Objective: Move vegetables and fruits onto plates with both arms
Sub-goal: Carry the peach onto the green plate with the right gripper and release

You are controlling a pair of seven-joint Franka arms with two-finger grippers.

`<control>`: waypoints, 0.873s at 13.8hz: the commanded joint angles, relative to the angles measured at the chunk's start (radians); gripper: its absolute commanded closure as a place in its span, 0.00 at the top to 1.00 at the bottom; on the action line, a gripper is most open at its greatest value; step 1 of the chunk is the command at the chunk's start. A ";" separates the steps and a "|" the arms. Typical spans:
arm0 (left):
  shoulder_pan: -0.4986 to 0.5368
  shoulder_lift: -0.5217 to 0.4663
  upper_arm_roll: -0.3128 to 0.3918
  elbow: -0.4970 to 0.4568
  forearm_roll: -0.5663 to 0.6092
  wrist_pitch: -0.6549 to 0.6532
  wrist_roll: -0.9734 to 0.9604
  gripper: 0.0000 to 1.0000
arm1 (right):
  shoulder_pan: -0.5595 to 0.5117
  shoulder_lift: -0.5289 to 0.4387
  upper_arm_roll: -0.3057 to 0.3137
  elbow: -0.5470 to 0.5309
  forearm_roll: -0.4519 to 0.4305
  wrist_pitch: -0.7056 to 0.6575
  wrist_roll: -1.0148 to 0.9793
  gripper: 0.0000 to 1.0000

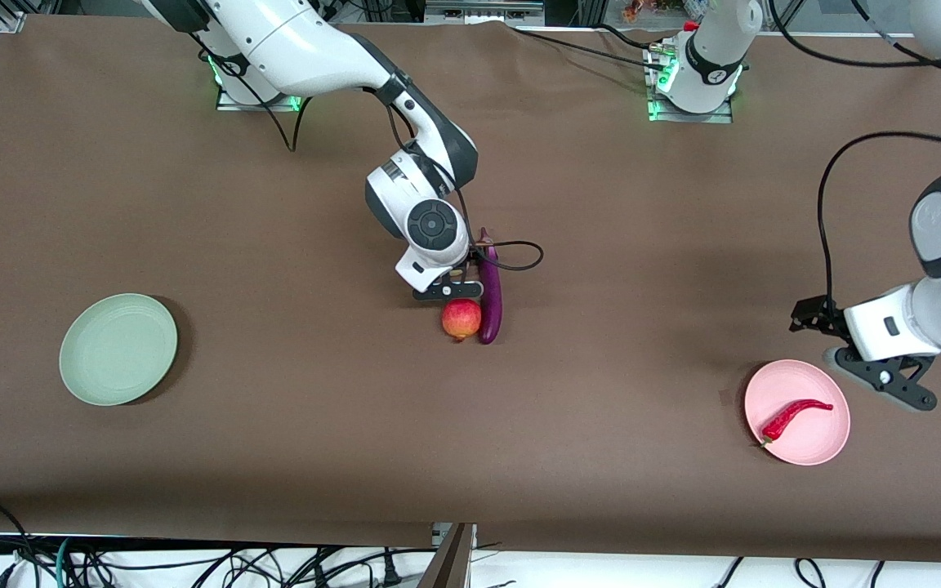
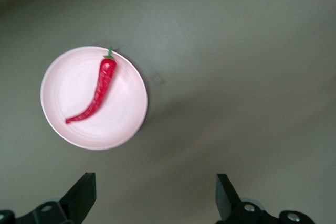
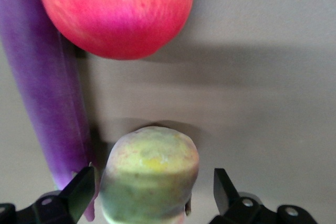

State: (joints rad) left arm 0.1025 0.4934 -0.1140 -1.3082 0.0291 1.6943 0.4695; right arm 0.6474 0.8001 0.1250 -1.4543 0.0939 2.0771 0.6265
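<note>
With chili pepper point(image 1: 794, 416) already on the pink plate point(image 1: 834, 442) under the spread left gripper point(image 1: 842, 347), lower the spread right gripper point(image 3: 152, 192) squarely astride the peach point(image 3: 149, 174), clear of eggplant point(image 1: 490, 294) and red fruit point(image 1: 461, 318).

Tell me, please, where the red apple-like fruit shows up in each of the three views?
Front view: the red apple-like fruit lies mid-table, touching the eggplant, just below the right gripper.
Left wrist view: not in it.
Right wrist view: the fruit fills the upper part.
Shared landmark: the eggplant beside it.
</note>
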 commanded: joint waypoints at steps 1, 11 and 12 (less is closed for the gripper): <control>0.003 -0.024 -0.021 -0.026 -0.028 -0.031 -0.055 1.00 | 0.006 0.001 0.001 -0.009 0.016 0.017 0.007 0.77; 0.006 -0.033 -0.136 -0.043 -0.099 -0.085 -0.225 1.00 | -0.179 -0.165 -0.218 0.000 -0.002 -0.253 -0.402 0.02; 0.006 -0.033 -0.151 -0.055 -0.139 -0.087 -0.277 1.00 | -0.196 -0.170 -0.284 0.000 -0.002 -0.268 -0.509 0.02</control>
State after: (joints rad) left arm 0.1021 0.4863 -0.2357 -1.3260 -0.0538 1.6216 0.2643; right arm 0.4944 0.6710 -0.0851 -1.4304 0.0883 1.8517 0.2716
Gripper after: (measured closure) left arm 0.000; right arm 0.260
